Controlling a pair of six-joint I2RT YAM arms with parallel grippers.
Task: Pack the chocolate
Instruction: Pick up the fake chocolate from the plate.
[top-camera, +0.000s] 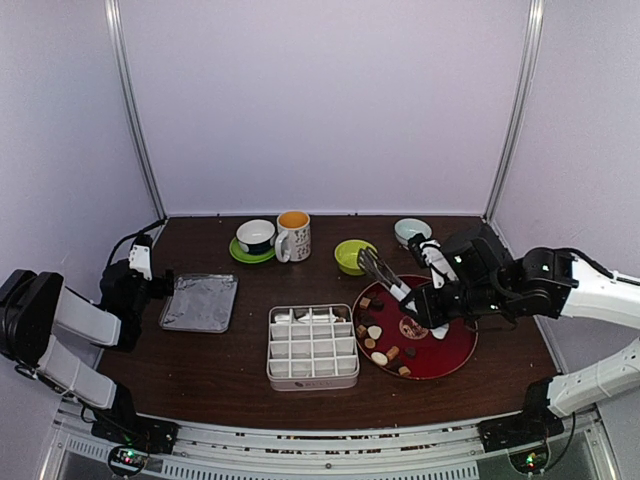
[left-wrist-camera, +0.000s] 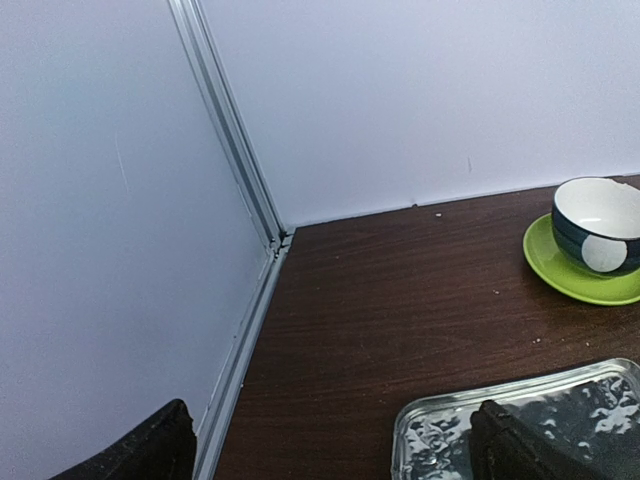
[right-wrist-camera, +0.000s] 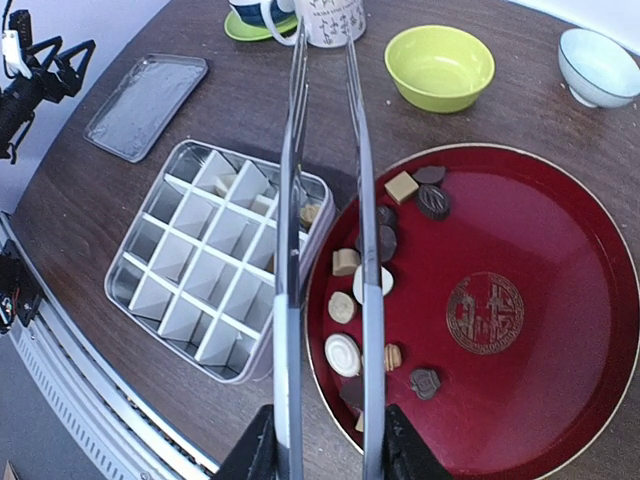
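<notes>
Several chocolates (top-camera: 377, 331), brown, dark and cream, lie on the left half of a round red tray (top-camera: 452, 345); the right wrist view shows them too (right-wrist-camera: 342, 353). A white grid box (top-camera: 313, 346) stands left of the tray, with a few pieces in its far cells (right-wrist-camera: 228, 183). My right gripper (top-camera: 428, 302) is shut on metal tongs (right-wrist-camera: 290, 250). It holds them above the tray's left rim and the box's edge. The tong arms are spread and their tips hold nothing. My left gripper (left-wrist-camera: 335, 460) is open and empty at the far left, by a foil tray (left-wrist-camera: 560, 400).
Along the back stand a cup on a green saucer (top-camera: 256, 236), a mug (top-camera: 293, 235), a green bowl (top-camera: 354, 256) and a pale blue bowl (top-camera: 411, 231). The foil tray (top-camera: 199, 302) lies at the left. Walls enclose three sides.
</notes>
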